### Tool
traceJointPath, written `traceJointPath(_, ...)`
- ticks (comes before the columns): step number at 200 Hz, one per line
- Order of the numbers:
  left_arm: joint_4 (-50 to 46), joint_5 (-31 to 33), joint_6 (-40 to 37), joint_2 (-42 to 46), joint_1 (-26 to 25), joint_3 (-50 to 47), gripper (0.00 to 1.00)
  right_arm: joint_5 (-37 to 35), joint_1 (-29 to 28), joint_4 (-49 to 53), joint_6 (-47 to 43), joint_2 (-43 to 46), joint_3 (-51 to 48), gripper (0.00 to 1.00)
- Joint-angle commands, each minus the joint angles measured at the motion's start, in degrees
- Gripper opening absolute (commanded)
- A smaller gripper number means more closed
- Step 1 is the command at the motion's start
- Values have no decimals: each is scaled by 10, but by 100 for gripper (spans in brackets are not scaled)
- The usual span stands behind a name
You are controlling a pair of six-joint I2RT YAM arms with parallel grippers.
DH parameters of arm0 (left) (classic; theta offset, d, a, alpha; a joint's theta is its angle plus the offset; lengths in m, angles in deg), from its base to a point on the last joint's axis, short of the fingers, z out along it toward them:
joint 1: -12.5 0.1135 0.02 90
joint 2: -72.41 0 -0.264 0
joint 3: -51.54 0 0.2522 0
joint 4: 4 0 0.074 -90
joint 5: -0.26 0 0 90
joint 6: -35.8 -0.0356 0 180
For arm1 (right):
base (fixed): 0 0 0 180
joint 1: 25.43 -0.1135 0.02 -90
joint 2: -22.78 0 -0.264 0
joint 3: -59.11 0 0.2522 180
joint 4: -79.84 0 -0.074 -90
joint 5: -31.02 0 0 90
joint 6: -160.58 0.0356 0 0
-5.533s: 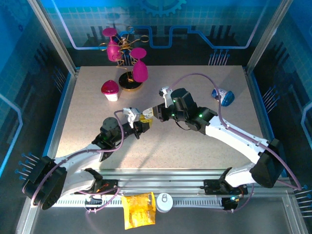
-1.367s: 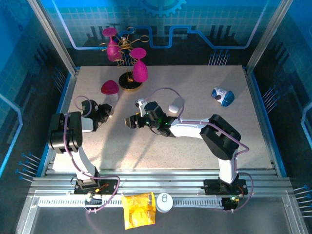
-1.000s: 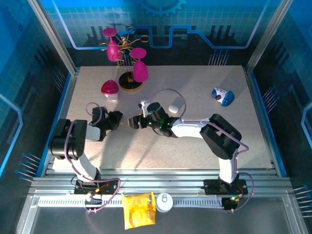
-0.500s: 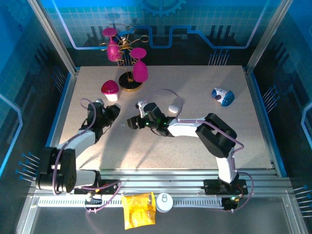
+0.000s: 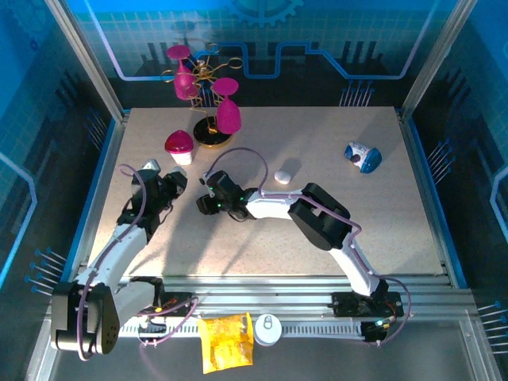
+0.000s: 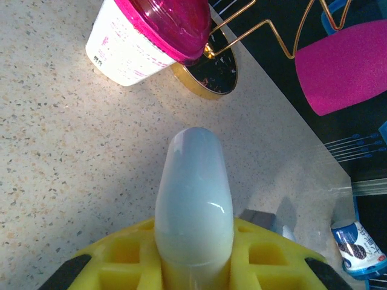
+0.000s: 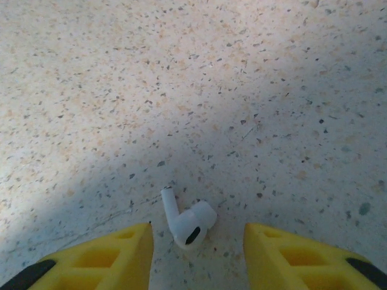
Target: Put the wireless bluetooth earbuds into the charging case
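White and glossy, one earbud lies on the speckled surface between the right jaws, which stand spread either side without touching it. The left jaws pinch a white pill-shaped charging case, seemingly closed, its rounded end pointing toward a pink-lidded cup standing on the same surface.

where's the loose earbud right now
In the right wrist view the earbud lies low in the frame on the speckled table, between the right hand's yellow fingers and touching neither.
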Motion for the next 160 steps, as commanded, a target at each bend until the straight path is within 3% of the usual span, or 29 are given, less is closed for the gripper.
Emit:
traceJointPath(1, -16, 8, -22, 11, 5, 10, 10, -15, -12, 63, -18, -22, 45, 41)
traceJointPath(47, -8, -1, -20, 10, 5, 5, 10, -28, -17, 131, -37, -63, 90, 34)
traceJointPath(82, -3, -20, -35, 12, 5, 5, 11, -49, -18, 170, -58, -37, 75, 29)
traceJointPath(160, 13, -56, -111, 37, -8, -5, 12, -94, 7, 165, -60, 136, -170, 27)
